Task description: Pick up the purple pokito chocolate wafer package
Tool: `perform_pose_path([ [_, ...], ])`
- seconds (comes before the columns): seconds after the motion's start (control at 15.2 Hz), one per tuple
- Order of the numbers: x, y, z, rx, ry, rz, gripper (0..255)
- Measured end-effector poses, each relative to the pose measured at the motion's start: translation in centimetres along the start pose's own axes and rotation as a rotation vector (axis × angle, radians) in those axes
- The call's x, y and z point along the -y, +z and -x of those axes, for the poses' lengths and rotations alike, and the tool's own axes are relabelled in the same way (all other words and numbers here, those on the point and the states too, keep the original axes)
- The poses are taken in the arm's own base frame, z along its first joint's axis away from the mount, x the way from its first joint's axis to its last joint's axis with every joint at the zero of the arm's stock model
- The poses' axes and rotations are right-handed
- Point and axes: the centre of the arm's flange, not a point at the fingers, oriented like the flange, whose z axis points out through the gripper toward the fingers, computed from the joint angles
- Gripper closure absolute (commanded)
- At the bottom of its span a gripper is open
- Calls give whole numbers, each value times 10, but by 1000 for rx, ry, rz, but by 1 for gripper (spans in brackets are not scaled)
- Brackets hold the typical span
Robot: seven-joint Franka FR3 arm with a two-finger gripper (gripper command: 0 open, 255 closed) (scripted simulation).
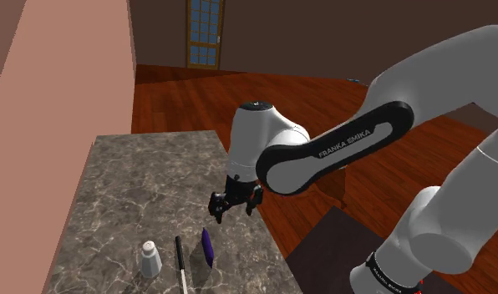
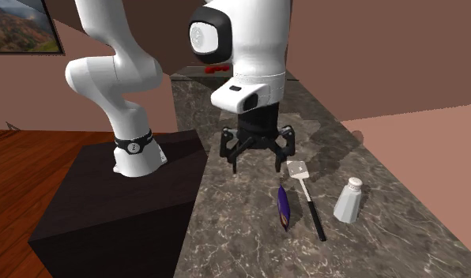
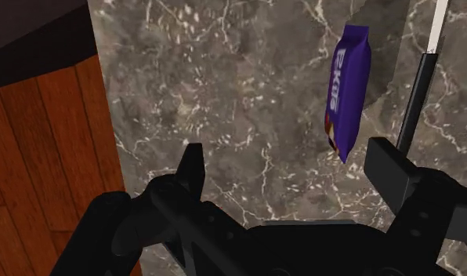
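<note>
A grey-brown marble worktop [image 1: 130,192] runs along a pink wall above a red-brown wooden floor [image 1: 322,100]; a paned door [image 1: 205,32] stands at the far end of the room in the shoulder view. The white Franka arm reaches from its dark box stand [image 2: 123,205] over the worktop's edge. Its black gripper [image 2: 256,164] hangs well above the marble with its fingers spread wide and nothing between them.

The purple wafer package [image 2: 284,205] lies on the worktop close to its edge, near the gripper but apart from it. In the wrist view the package [image 3: 345,90] sits ahead of the gripper [image 3: 291,168] and off to the side of one finger [image 3: 389,168], outside the gap, with its white lettering facing the camera.

Just beside the package lies a spatula [image 2: 307,193] with a pale head and a black handle, roughly parallel to it. A white shaker [image 2: 348,200] stands upright on the spatula's other side.

In the shoulder view the three things form a row at the lower edge: shaker [image 1: 150,259], spatula [image 1: 180,263], package [image 1: 206,247], with the gripper [image 1: 236,203] above them.

A small red thing [image 2: 216,69] lies farther along the worktop behind the arm, too small to identify.
</note>
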Motion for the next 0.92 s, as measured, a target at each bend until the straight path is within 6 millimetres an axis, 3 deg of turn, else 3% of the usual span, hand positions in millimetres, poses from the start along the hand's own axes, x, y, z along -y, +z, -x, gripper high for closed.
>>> perform_pose_path([
  [0.46, 66, 57, 2, 1, 34, 13, 0],
  [0.92, 71, 97, 0, 1, 38, 14, 0],
])
